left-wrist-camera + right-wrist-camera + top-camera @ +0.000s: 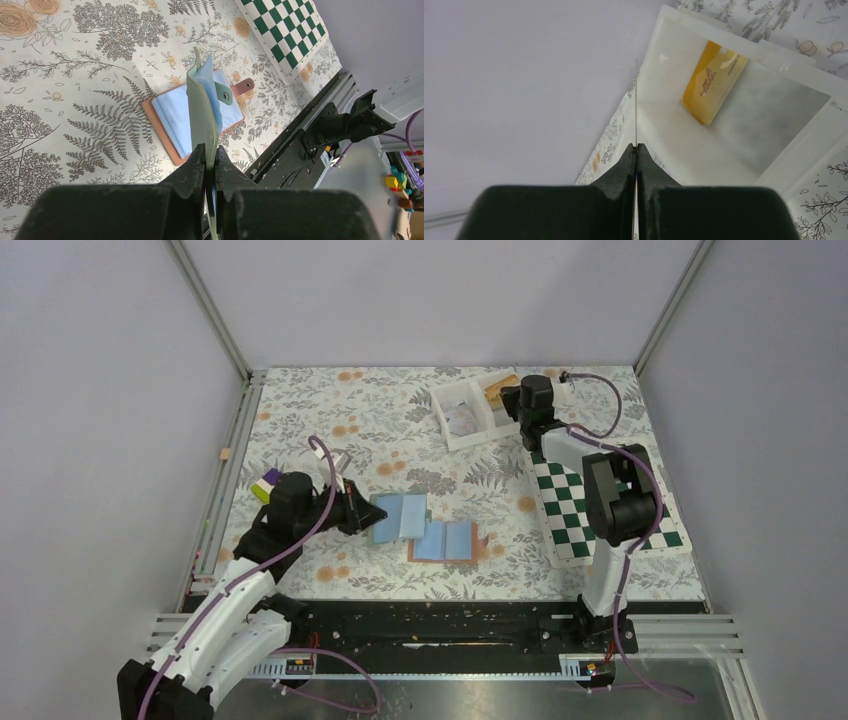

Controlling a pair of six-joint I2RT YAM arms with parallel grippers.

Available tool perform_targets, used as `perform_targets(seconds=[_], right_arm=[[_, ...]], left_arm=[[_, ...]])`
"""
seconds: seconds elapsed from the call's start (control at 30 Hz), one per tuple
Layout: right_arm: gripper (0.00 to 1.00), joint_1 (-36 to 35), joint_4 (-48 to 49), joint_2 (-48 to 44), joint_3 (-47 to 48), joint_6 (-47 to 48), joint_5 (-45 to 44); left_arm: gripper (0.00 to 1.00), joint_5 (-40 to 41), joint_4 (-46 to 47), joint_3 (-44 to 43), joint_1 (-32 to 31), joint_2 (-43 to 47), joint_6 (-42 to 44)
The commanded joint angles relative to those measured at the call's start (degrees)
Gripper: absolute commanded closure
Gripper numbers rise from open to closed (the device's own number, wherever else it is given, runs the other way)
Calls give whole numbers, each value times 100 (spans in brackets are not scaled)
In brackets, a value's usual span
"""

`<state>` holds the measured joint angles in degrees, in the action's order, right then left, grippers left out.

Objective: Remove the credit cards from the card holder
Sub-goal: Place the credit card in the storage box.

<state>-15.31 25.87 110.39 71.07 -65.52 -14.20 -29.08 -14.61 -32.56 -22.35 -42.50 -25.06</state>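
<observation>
Left hand (210, 152): pressed together on the cover of the sage-green, blue-lined card holder (200, 105).
Right hand (636, 147): pinching a thin edge-on card (636, 100) over the white plastic tray (658, 65).

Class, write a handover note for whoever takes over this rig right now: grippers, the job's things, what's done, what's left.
Left gripper: shut on the green card holder, held upright.
Right gripper: shut on a thin card at the rim of the white tray.
Tan card holder: open on the table.
Done: yellow card lies in the tray.
Left: drop the held card in; pockets' contents cannot be seen, so check both holders.
</observation>
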Motion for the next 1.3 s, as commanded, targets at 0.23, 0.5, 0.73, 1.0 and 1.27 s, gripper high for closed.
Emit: perform_targets(seconds=[0.23,0.5,0.73,1.0,1.27], right_arm=[[100,6,-373,937,847,-1243,-700],[100,10,-919,1371,1324,-1926,-860],[100,11,-1692,1768,1996,-2386,-931],[100,10,-2728,2290,2912,-2723,-907],[100,18,-3530,2674,3636,-2662,-956]], left_arm=[[100,156,83,-375,-191,-134,194],[100,6,133,-387,-191,-191,186],[100,-35,153,-401,-191,-256,193],[100,-44,153,-418,-191,-353,203],[100,-35,144,-435,-184,-390,212]])
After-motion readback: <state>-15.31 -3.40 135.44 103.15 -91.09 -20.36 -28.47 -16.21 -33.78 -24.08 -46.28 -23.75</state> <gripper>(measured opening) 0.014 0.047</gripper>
